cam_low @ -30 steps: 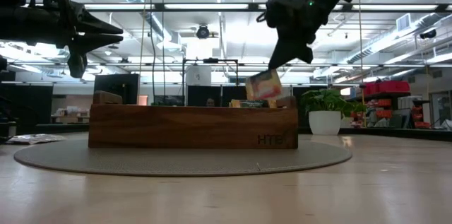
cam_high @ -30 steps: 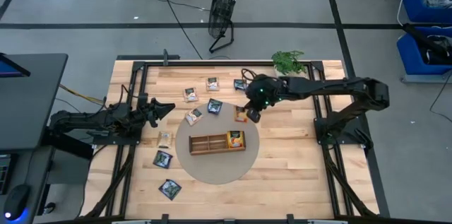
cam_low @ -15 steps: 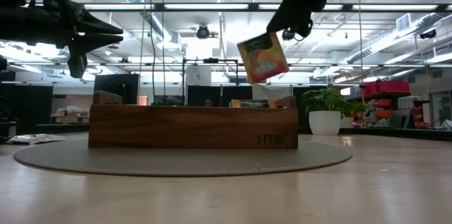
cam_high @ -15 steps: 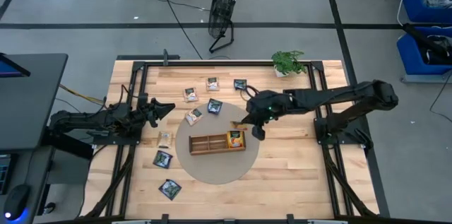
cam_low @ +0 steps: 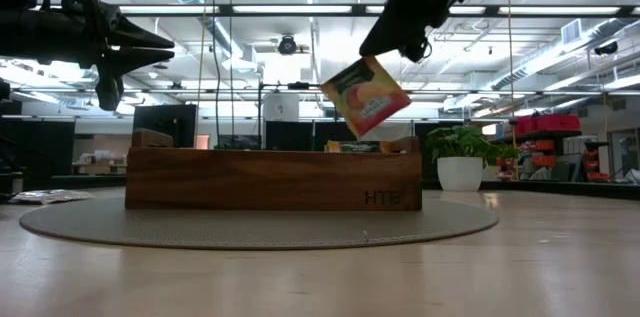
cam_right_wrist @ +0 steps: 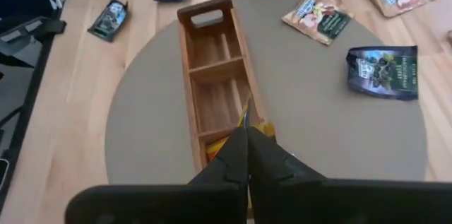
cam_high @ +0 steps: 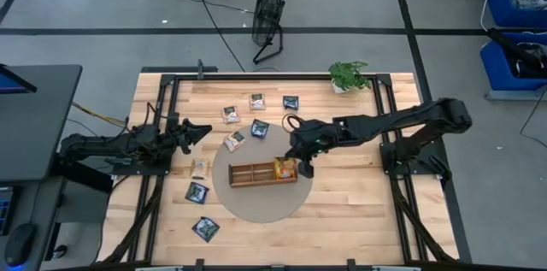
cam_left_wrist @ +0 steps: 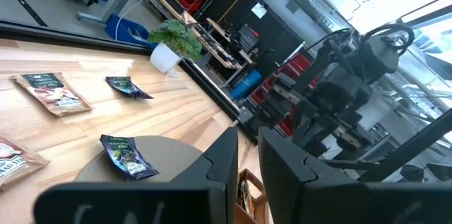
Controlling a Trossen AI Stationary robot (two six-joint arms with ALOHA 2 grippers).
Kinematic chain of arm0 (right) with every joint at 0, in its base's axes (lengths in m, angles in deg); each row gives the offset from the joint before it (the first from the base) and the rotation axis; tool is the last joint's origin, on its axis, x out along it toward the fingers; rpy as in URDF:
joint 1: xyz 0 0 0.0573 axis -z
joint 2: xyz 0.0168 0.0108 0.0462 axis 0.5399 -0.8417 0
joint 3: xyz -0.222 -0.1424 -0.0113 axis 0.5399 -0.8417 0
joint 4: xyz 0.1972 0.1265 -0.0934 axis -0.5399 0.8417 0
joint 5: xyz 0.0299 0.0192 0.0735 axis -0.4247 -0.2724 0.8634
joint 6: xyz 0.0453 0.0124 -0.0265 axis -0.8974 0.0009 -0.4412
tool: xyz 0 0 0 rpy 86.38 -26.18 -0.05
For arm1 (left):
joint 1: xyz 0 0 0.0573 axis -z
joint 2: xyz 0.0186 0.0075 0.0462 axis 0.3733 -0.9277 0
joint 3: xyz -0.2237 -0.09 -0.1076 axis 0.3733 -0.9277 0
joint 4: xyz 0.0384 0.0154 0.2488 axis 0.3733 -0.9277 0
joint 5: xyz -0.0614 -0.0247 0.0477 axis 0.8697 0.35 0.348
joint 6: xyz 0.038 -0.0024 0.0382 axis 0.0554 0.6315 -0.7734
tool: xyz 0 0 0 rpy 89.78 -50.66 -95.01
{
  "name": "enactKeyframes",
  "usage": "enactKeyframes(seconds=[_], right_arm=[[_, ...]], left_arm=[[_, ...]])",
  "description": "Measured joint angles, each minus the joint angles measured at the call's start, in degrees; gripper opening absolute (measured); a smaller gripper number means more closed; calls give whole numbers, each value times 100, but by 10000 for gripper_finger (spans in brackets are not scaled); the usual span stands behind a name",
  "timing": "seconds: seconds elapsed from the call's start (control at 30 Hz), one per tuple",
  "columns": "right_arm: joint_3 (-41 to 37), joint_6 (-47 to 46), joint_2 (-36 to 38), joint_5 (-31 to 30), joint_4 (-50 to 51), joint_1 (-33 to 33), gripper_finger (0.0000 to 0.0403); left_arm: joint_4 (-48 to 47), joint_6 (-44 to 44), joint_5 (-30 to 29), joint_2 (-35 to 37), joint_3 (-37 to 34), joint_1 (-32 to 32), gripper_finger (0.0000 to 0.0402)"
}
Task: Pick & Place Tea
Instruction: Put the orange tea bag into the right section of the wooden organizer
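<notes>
My right gripper (cam_high: 297,162) (cam_low: 398,49) hangs above the right end of the long wooden tray (cam_high: 255,173) (cam_low: 272,179), shut on an orange tea sachet (cam_low: 365,98). Another orange sachet (cam_high: 283,169) lies in the tray's rightmost compartment. The tray stands on a round grey mat (cam_high: 261,203). Several more sachets lie flat on the table, dark ones (cam_high: 260,129) (cam_high: 197,192) and pale ones (cam_high: 231,114) (cam_high: 234,141). My left gripper (cam_high: 203,127) (cam_left_wrist: 247,162) waits over the table's left side, slightly open, touching nothing. My right gripper pinches the orange sachet by its upper corner (cam_low: 379,63) between the two fingers, coming from above. The sachet hangs tilted below the fingers, lifted clear above the tray's right end. In the right wrist view only a thin edge (cam_right_wrist: 246,114) shows past the shut fingertips.
A potted plant (cam_high: 349,74) stands at the far right of the table. Dark sachets (cam_high: 291,102) (cam_high: 205,228) and a pale one (cam_high: 257,101) lie around the mat. The tray's left and middle compartments (cam_right_wrist: 208,51) hold nothing. Black frame rails run along the table's sides.
My right gripper has carried the orange sachet up from the table beyond the tray, then toward the near and left edges until it hangs over the tray's right end. The sachet rose clear above the tray's rim and has tipped further askew.
</notes>
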Motion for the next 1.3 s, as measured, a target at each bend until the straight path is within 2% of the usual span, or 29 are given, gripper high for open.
enactKeyframes(seconds=[0.47, 0.7, 1.0, 1.3], right_arm=[[-44, 146, -317, 86, -229, -52, 0], [-50, 153, -427, 63, -725, -52, 0], [-48, 154, -677, 70, -489, -116, 0], [-48, 344, -723, -513, -43, -190, 0]], left_arm=[[6, 4, -2, -7, 0, 2, 60], [30, 7, -8, -143, 0, 2, 60], [28, 153, -2, -188, 0, 2, 60], [34, 155, -2, -188, 0, 1, 60]])
